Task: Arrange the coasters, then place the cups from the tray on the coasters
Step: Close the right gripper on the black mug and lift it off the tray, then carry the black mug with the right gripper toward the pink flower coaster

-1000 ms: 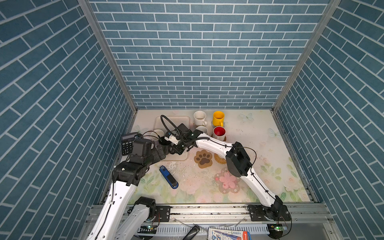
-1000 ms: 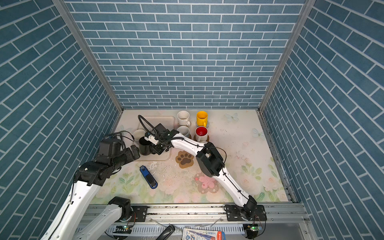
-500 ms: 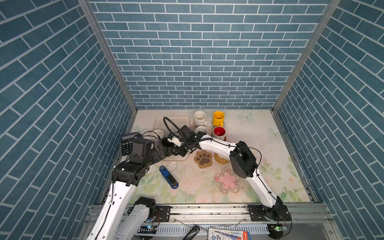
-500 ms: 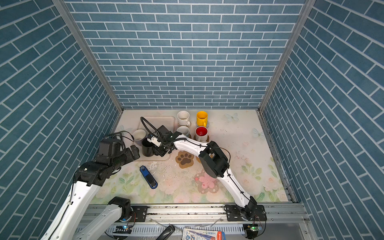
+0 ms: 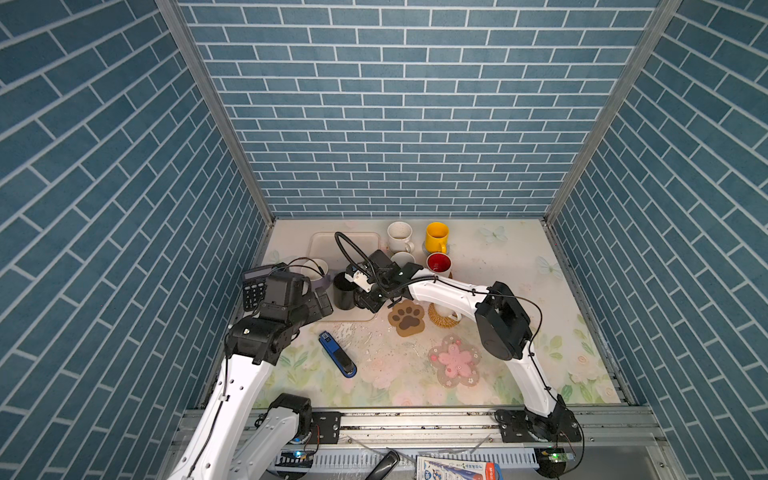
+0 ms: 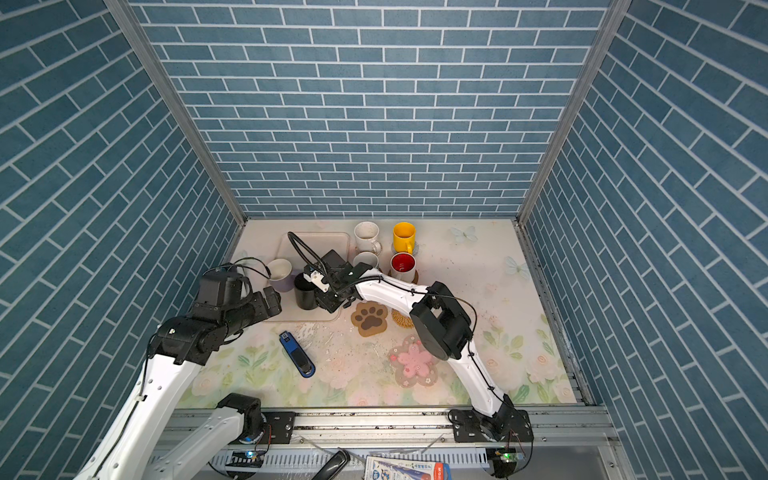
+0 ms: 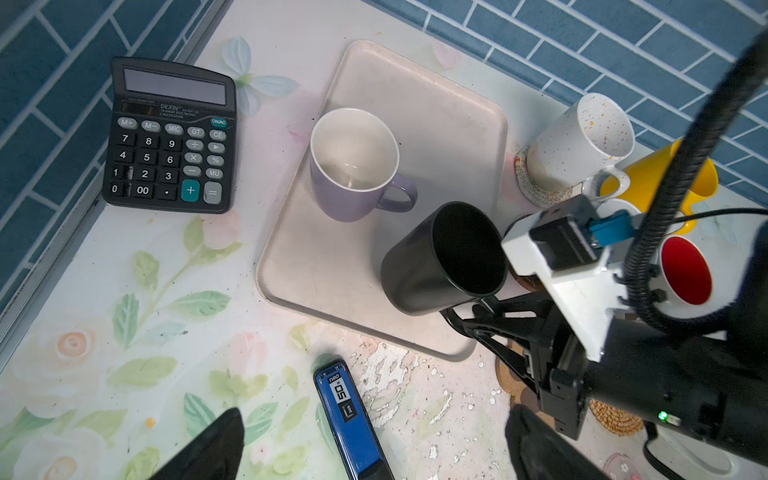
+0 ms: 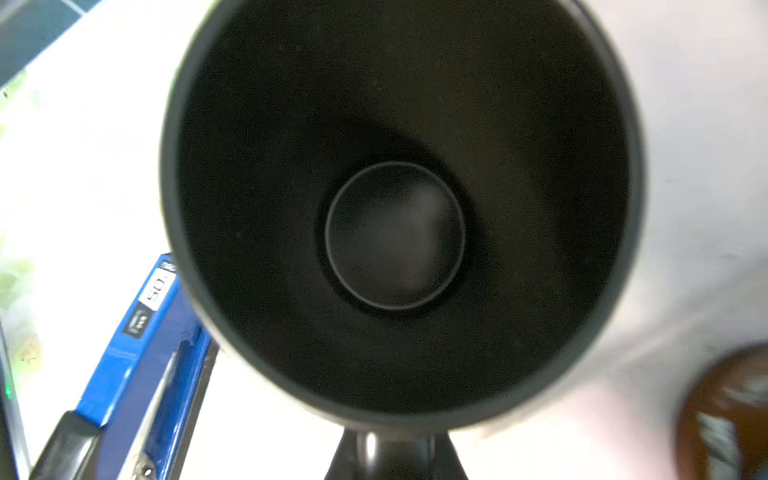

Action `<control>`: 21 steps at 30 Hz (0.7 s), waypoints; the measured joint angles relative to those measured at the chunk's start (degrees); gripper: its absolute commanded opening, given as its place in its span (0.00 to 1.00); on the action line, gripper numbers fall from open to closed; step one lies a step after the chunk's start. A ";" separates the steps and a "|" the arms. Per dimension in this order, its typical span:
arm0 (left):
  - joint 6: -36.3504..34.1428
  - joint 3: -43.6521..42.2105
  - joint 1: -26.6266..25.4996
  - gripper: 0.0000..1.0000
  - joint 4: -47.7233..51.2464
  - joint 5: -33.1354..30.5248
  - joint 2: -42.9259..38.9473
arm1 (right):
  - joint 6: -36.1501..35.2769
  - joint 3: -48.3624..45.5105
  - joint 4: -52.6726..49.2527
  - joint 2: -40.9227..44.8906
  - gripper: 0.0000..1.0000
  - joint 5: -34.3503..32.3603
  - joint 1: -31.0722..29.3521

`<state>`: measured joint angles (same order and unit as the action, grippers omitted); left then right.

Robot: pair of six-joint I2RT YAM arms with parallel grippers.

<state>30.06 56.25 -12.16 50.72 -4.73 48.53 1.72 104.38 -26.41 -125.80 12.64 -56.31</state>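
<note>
The step in hand looks to be taking the black mug (image 7: 440, 257) off the tray (image 7: 415, 104). The right gripper (image 7: 476, 318) is pinched narrow on its handle, holding it tilted above the tray's corner nearest the paw-shaped coaster (image 5: 407, 318). Next it likely needs setting upright on that bare coaster; the left gripper (image 6: 272, 300) hangs wide apart beside the tray, holding nothing.

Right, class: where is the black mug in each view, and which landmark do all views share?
In a top view: black mug at the tray's near right corner.
In a top view: black mug, same corner.
Left wrist: black mug centre right.
Right wrist: black mug fills the frame.
Shared landmark: blue stapler.
</note>
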 measured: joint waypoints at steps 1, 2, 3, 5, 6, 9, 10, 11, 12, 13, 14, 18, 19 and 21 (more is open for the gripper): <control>-0.13 0.20 0.00 0.99 -0.09 0.17 0.70 | 0.22 -1.09 0.39 1.29 0.00 -0.22 0.20; -0.26 0.20 0.00 0.99 -0.20 0.39 1.18 | 0.70 -1.92 0.68 2.32 0.00 -0.33 0.31; -0.33 0.20 0.00 0.99 -0.24 0.76 1.53 | 1.11 -2.97 1.03 3.61 0.00 -0.44 0.44; -0.37 0.20 0.00 0.99 -0.55 1.46 1.60 | 1.55 -4.48 1.42 5.53 0.00 -0.63 0.63; -0.37 0.20 0.00 0.99 -0.81 1.70 1.51 | 1.95 -5.25 1.62 6.56 0.00 -0.85 0.76; -0.35 0.20 -0.04 0.99 -1.60 2.45 1.66 | 2.60 -7.32 1.57 9.35 0.00 -1.40 0.98; -0.35 0.22 -0.15 0.99 -1.81 2.56 1.95 | 2.82 -8.22 1.49 10.54 0.00 -1.62 1.01; -0.35 0.31 -0.35 0.99 -1.95 2.71 2.27 | 2.93 -8.98 1.46 11.54 0.00 -1.79 1.05; -0.33 0.42 -0.68 0.99 -2.19 2.80 2.82 | 2.99 -10.05 1.40 12.92 0.00 -2.08 1.09; -0.33 0.48 -1.01 0.99 -2.54 2.93 3.37 | 3.02 -11.21 1.31 14.40 0.00 -2.32 1.11; -0.33 0.52 -1.38 0.99 -2.91 2.95 3.91 | 3.02 -12.44 1.27 15.89 0.00 -2.60 1.16; -0.11 0.63 -4.09 0.99 -4.66 2.80 6.71 | 3.02 -18.12 0.46 23.19 0.00 -4.04 1.16; -0.04 0.66 -5.09 0.99 -5.22 2.56 7.54 | 2.99 -19.39 0.07 25.00 0.00 -4.37 1.16; 0.15 0.85 -7.13 0.99 -6.34 2.21 9.31 | 3.02 -22.01 -0.68 28.55 0.00 -4.94 1.16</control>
<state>30.22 57.10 -19.29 44.38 -2.52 57.84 4.73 82.37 -27.09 -97.25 7.70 -55.16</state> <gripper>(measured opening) 0.994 0.175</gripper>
